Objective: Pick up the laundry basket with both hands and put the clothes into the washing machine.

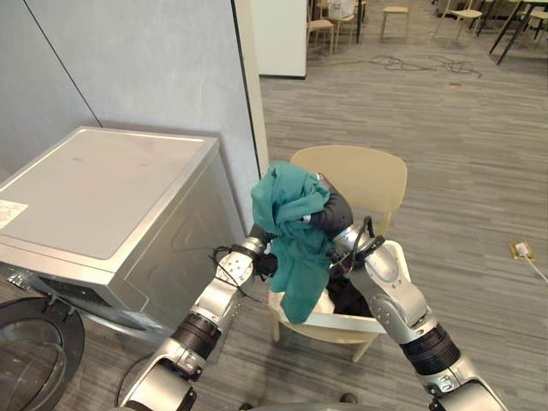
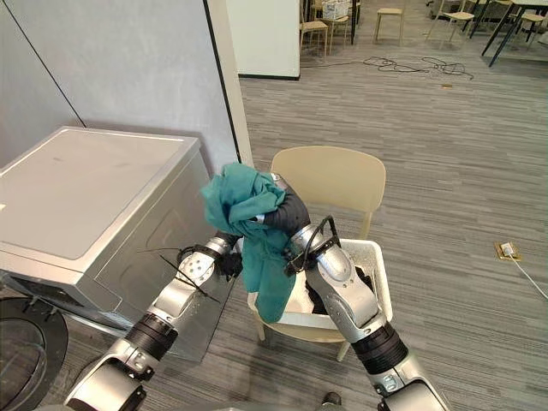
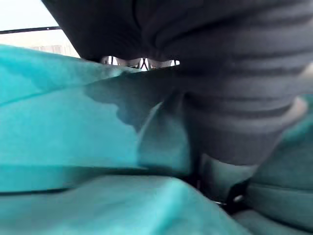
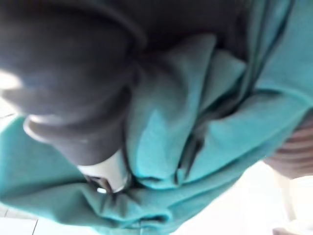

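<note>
The right hand (image 1: 329, 213) is up high over the laundry basket (image 2: 382, 283). Its fingers are curled tight in a soft teal cloth (image 1: 289, 205). The cloth is bunched at the top and hangs down in long folds. The left hand (image 2: 229, 262) is tucked behind the cloth, so I cannot tell what its fingers do. The white plastic basket sits on a smooth tan chair (image 2: 330, 176) with dark clothes (image 1: 348, 296) inside. To the left stands the boxy grey washing machine (image 1: 103, 188), its round door (image 1: 31, 351) swung open.

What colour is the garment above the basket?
Teal; the garment shows best in the left eye view.
</note>
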### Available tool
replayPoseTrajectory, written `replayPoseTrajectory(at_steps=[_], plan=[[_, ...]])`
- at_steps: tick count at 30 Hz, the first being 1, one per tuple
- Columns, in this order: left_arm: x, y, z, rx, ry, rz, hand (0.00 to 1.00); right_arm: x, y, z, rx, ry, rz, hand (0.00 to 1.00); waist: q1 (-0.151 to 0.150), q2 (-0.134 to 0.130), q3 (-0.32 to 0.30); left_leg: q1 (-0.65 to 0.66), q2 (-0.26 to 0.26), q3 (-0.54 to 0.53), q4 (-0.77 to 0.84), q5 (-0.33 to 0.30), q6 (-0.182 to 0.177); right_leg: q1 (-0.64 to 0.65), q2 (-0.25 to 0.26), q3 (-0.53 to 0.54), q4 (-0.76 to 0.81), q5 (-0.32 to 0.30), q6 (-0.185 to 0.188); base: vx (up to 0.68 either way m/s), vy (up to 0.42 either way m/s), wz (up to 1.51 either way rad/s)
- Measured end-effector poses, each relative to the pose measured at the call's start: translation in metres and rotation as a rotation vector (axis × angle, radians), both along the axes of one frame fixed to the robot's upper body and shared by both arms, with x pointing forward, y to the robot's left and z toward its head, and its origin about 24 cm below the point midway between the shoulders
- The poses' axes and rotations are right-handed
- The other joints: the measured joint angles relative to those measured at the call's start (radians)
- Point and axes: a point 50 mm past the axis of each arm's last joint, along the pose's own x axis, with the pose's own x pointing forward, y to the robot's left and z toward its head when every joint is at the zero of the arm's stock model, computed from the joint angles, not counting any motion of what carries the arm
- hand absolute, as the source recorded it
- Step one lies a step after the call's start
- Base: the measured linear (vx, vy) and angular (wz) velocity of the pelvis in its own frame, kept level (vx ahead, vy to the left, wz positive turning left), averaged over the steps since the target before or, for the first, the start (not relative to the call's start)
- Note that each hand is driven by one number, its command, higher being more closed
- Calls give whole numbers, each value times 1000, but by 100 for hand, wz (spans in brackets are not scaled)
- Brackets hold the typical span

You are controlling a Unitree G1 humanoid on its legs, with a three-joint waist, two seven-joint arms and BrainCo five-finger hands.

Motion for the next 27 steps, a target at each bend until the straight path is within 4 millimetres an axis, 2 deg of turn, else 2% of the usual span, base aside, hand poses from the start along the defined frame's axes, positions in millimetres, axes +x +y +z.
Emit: replayPoseTrajectory(at_steps=[9, 14, 16, 17, 18, 19, 20, 21, 23, 25, 26, 27], plan=[[-7, 16, -16, -77, 71, 166, 100, -5, -1, -14, 27, 67, -34, 0, 0, 0, 0, 4, 0, 3, 0, 0, 0, 2, 0, 4, -1, 0, 0, 1, 0, 0], [-7, 47, -15, -133, 71, 315, 100, -3, -4, -24, 12, 106, -66, 0, 1, 0, 0, 14, 1, 28, 1, -1, -1, -9, 1, 30, 9, 0, 0, 8, -2, -14], [-6, 50, -11, -145, 54, 330, 100, -4, -9, -28, 21, 126, -99, 0, 1, 0, 0, 13, 4, 25, 1, -1, 0, -27, -1, 49, 50, -15, 11, -5, 1, 0], [-6, 51, -9, -149, 47, 338, 100, -4, -15, -31, 18, 140, -132, 0, 0, 3, 1, 3, 11, 14, 2, -1, 0, -43, 0, 116, 99, -34, 34, -7, 30, 36], [-6, 52, -7, -152, 39, 345, 100, -5, -22, -36, 19, 161, -179, 0, -15, -1, 2, 1, 13, -17, 5, -4, 5, -55, 1, 259, 156, -64, 71, 44, 36, 57], [-5, 55, -5, -154, 26, 353, 100, -4, -26, -38, 26, 168, -206, 0, -24, -14, 3, 0, 9, -33, 8, -4, 4, -62, -5, 336, 188, -95, 87, 73, 18, 64], [-5, 59, -1, -153, 9, 363, 100, -4, -27, -37, 38, 171, -224, 0, -24, -33, 4, -4, 6, -44, 15, -8, -1, -63, -14, 353, 206, -133, 83, 48, -85, 42], [-5, 65, 3, -172, -8, 391, 100, -3, -29, -36, 49, 169, -237, 0, -19, -35, 6, -27, 13, -59, 55, -15, -8, -62, -13, 346, 209, -157, 71, -12, -100, 30], [-5, 72, 8, -194, -28, 418, 100, -3, -29, -36, 53, 168, -240, 0, -16, -26, 10, -65, 34, -82, 104, -28, -11, -61, -3, 333, 202, -157, 66, -24, -83, 29], [-9, 86, 21, -253, -89, 470, 100, -2, -35, -36, 68, 171, -270, 0, -14, -7, 19, -158, 92, -143, 224, -50, -6, -40, 39, 285, 143, -131, 38, -38, -136, 55], [-10, 89, 22, -277, -92, 482, 100, -2, -43, -38, 65, 176, -307, 0, -13, -3, 23, -182, 108, -169, 251, -51, -3, -23, 54, 256, 127, -124, 28, -56, -166, 94], [-13, 92, 19, -301, -85, 505, 100, -2, -61, -41, 58, 181, -397, 0, -9, 7, 31, -214, 133, -191, 283, -41, 6, -9, 75, 203, 134, -137, 8, -50, -108, 99]])
